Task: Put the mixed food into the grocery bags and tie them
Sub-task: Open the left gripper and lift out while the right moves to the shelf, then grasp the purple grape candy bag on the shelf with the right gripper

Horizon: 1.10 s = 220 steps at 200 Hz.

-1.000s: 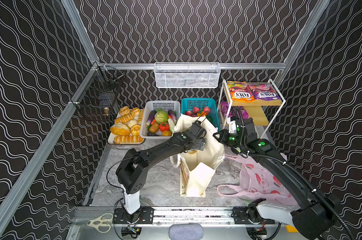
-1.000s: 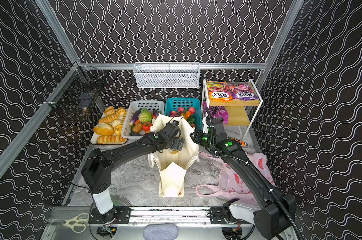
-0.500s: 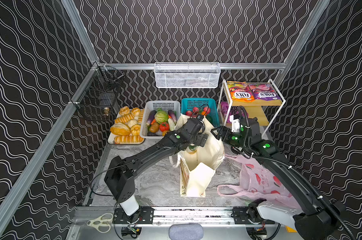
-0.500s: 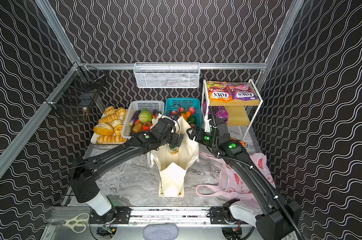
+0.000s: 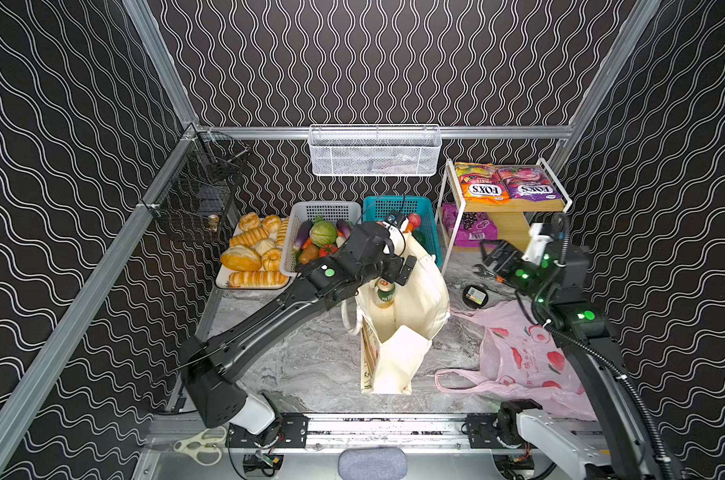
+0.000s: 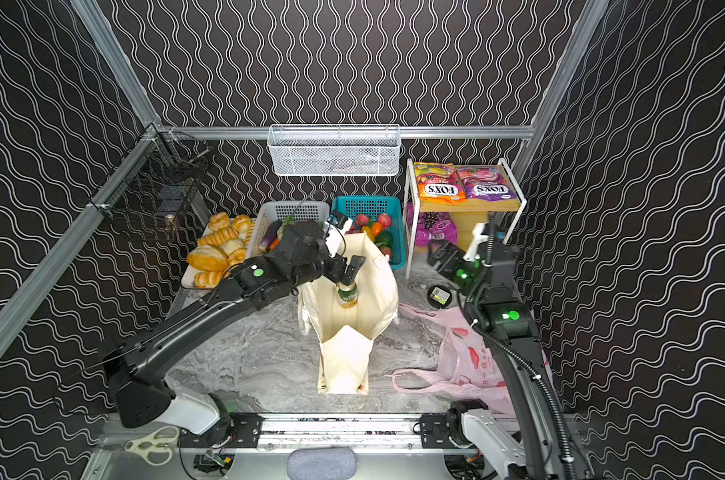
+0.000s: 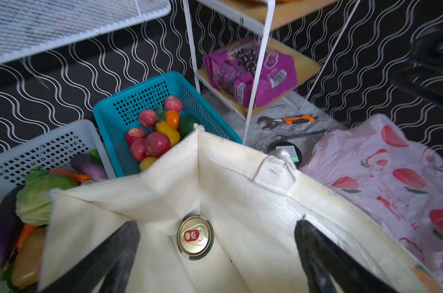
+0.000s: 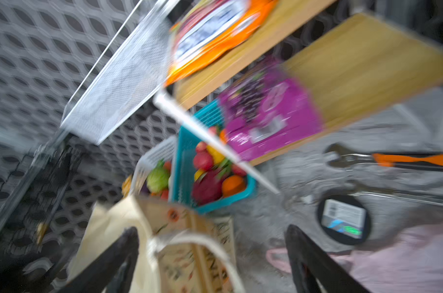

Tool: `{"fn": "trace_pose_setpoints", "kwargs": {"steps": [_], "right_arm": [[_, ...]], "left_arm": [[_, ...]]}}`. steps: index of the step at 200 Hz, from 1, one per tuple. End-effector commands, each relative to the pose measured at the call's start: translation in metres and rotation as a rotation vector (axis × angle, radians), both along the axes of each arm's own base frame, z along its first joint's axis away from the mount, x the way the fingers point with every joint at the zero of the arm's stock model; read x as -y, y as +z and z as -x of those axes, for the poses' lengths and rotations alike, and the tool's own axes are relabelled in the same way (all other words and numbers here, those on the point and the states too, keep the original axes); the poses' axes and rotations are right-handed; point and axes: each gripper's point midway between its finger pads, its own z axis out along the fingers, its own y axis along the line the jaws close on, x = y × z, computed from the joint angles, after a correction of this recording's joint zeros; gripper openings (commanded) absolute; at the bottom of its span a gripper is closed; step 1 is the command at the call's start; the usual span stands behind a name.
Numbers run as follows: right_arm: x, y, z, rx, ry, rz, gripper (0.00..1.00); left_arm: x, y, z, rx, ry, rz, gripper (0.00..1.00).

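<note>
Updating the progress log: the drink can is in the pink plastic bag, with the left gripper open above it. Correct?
Not quite. The can is in the cream tote, not in the pink plastic bag, which lies beside the tote. The left wrist view shows this plainly. The rest holds: the left gripper is open above the can.

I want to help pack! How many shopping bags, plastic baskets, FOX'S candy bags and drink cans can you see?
Shopping bags: 2, the cream tote and the pink plastic bag
Plastic baskets: 2, the white basket and the teal basket
FOX'S candy bags: 2, the orange FOX'S bag and the purple FOX'S bag
Drink cans: 1, the green can inside the tote
Total: 7
</note>
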Motion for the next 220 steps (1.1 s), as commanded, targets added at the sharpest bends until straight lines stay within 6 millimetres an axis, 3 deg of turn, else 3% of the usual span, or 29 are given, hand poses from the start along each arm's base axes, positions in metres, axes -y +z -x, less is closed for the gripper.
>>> {"fn": "trace_pose_setpoints", "kwargs": {"steps": [1, 25, 33, 36, 43, 71, 85, 107, 181, 220], "right_arm": [[0.015, -0.005, -0.003, -0.019, 0.050, -0.125, 0.87], [0.036, -0.022, -0.013, -0.036, 0.088, -0.259, 0.83], [0.040, -0.019, -0.018, -0.007, 0.115, -0.303, 0.81], [0.041, -0.030, -0.020, -0.023, 0.119, -0.332, 0.81], [0.045, -0.034, -0.025, -0.013, 0.129, -0.367, 0.79], [0.064, -0.051, -0.052, 0.019, 0.086, -0.404, 0.76], [0.071, -0.050, -0.065, 0.042, 0.074, -0.399, 0.74], [0.075, -0.051, -0.086, 0.082, 0.067, -0.463, 0.68], [0.078, -0.052, -0.125, 0.155, 0.090, -0.315, 0.75], [0.067, -0.079, -0.139, 0.117, 0.101, -0.271, 0.74]], "left_arm": [[-0.013, 0.028, 0.005, 0.036, -0.011, 0.067, 0.99], [-0.038, 0.040, 0.009, 0.030, 0.025, 0.125, 0.99], [-0.045, 0.039, 0.010, 0.020, 0.037, 0.139, 0.99], [-0.049, 0.040, 0.010, 0.017, 0.043, 0.146, 0.99], [-0.057, 0.041, 0.010, 0.005, 0.062, 0.161, 0.99], [-0.085, 0.034, 0.005, -0.071, 0.119, 0.192, 0.99], [-0.094, 0.029, 0.005, -0.095, 0.137, 0.193, 0.99], [-0.102, 0.021, 0.007, -0.108, 0.159, 0.190, 0.99], [-0.116, 0.011, 0.010, -0.130, 0.192, 0.177, 0.99], [-0.118, 0.008, 0.011, -0.141, 0.205, 0.177, 0.99]]}}
